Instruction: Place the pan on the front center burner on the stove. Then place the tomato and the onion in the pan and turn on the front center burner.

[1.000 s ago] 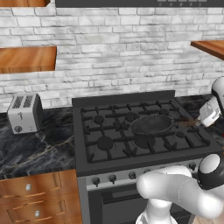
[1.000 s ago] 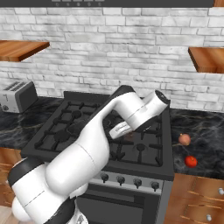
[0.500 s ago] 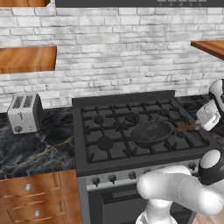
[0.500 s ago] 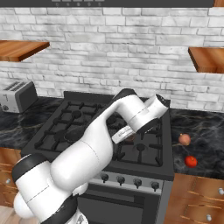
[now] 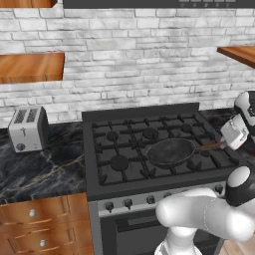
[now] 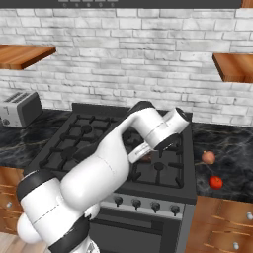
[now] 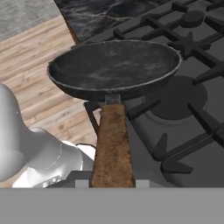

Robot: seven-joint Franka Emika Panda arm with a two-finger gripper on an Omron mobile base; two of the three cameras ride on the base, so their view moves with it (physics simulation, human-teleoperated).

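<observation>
You are looking at a black gas stove [image 5: 149,149] set against a white brick wall. The white arm bends in a high arc from the base and reaches across the range from its right side, wrist tilted down toward the grates. The gripper [image 5: 230,141] is clamped on the brown wooden handle of the pan [image 5: 170,152]; in the hand view the handle runs straight up from between the fingertips to the dark round bowl of the pan [image 7: 114,70]. The pan hangs level over the front middle of the cooktop, and you cannot tell whether it touches the grates. On the dark marble counter right of the stove lie the onion [image 6: 208,157] and, nearer the front edge, the tomato [image 6: 215,182], slightly apart. A silver toaster [image 5: 28,129] stands on the left counter.
</observation>
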